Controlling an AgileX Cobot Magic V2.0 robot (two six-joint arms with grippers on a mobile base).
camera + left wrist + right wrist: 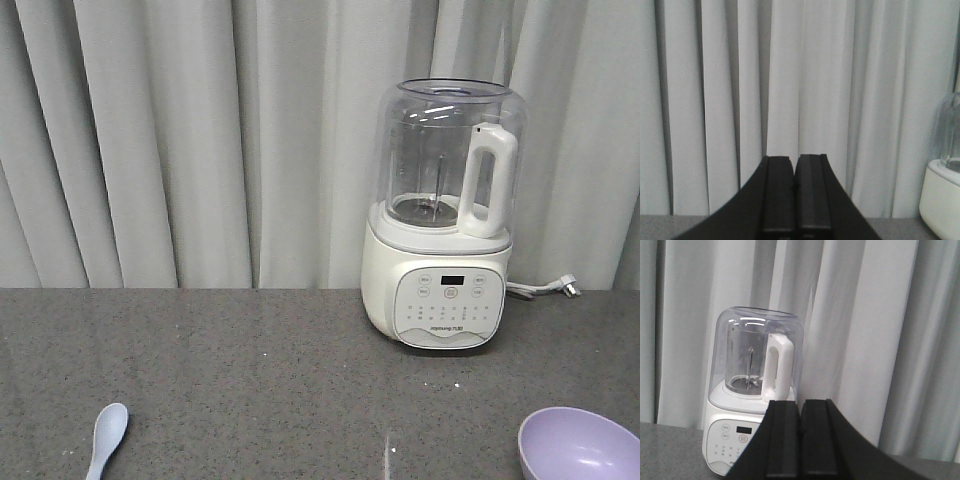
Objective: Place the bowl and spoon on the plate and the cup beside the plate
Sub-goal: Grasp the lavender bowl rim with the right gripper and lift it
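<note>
Exterior front-facing view: a pale curtain [200, 140] fills the upper frame above a grey counter [250, 370], with a white blender [440, 215] right of centre. The bowl [578, 447] sits cropped at lower right and the spoon [106, 436] at lower left, well apart, apparently awaiting collection. Plate and cup are out of sight. Wrist views show the left gripper [794, 165] and right gripper [800, 407] facing the curtain, fingers pressed together, empty.

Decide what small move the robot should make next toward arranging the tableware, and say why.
Probably open the right gripper and lower it toward the bowl. Both it and the left gripper are shut on nothing and face the curtain. The bowl sits at the near right of the counter, on that arm's side, and the spoon lies at the near left.
</note>
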